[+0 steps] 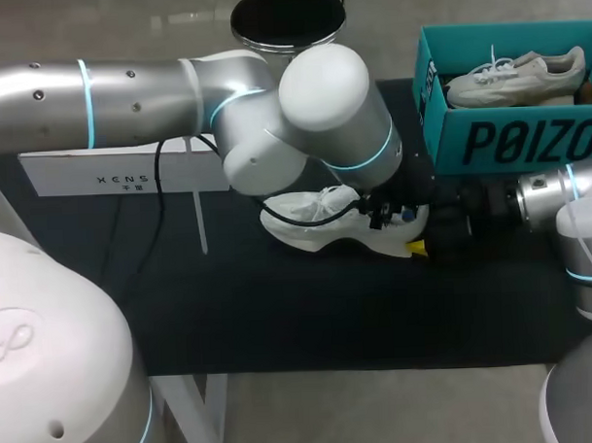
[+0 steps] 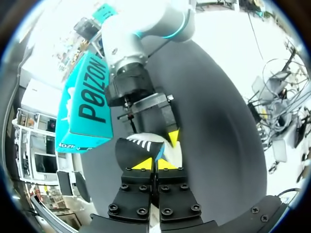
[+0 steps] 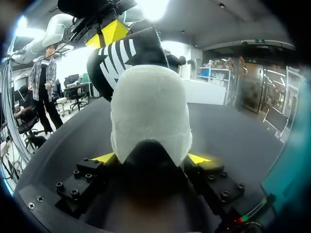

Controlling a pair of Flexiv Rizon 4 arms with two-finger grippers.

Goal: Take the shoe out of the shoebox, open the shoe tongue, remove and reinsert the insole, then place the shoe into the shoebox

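A white shoe [image 1: 306,231] stands upright on the dark table mat, just in front of the teal shoebox [image 1: 439,129]. My right gripper [image 1: 421,238] comes in from the right. Its fingers clasp the shoe's white heel [image 3: 150,111] from both sides [image 3: 151,158]. My left arm reaches across from the left. Its gripper [image 2: 155,164] is shut on a black insole with white stripes [image 2: 136,148]. The insole's heel end [image 3: 124,56] stands up out of the shoe, with the left gripper's yellow tips [image 3: 107,35] at its top edge.
A second pale shoe [image 1: 515,78] lies inside the shoebox. A long white box [image 1: 119,169] stands at the back left of the mat. A black round bin [image 1: 289,18] sits behind the table. The mat [image 1: 309,318] in front of the shoe is bare.
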